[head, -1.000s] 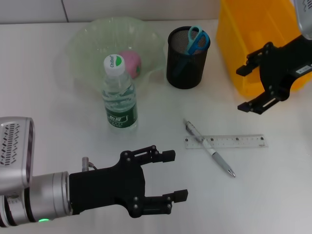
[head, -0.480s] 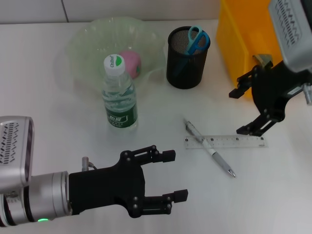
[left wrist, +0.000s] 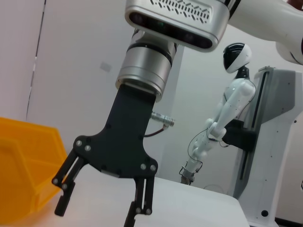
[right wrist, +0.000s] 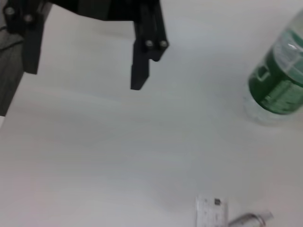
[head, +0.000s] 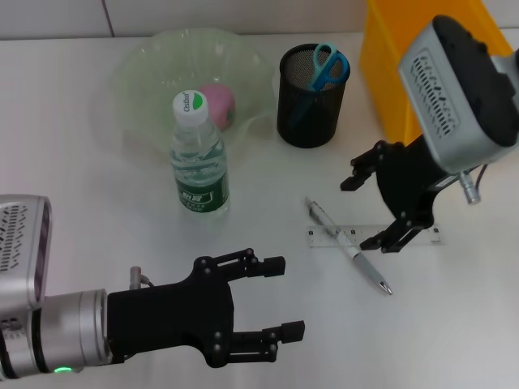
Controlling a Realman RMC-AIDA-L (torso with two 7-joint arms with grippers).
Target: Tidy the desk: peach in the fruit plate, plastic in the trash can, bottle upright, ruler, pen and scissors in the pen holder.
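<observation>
Nearest you, the left gripper [head: 276, 304] is parked low over the near-left of the desk, forearm lying flat and pointing right, its fingers spread wide and holding nothing. You can leave it there.

A little farther and to the right lie the two items not yet put away: the pen [head: 350, 255] rests diagonally across the left end of the clear ruler [head: 375, 236], the two touching where they cross. The right gripper [head: 366, 212] is over them, its wrist tilted down and toward the left, jaws wide and empty, one finger tip close above the ruler's right part and the other finger out beyond its far edge. My read is that you are on the ruler-or-pen pickup. The next move calls for lowering the open claw squarely over one item and closing; the pen looks the easier first grab, since it lies on top and the flat ruler offers little edge to pinch.

Farther left, the bottle [head: 197, 158] already stands upright. Beyond it the peach [head: 219, 104] sits in the fruit plate [head: 146, 69]. At the far centre the scissors [head: 327, 66] stand in the pen holder [head: 310, 105], and the yellow trash can [head: 389, 73] is at the far right.
</observation>
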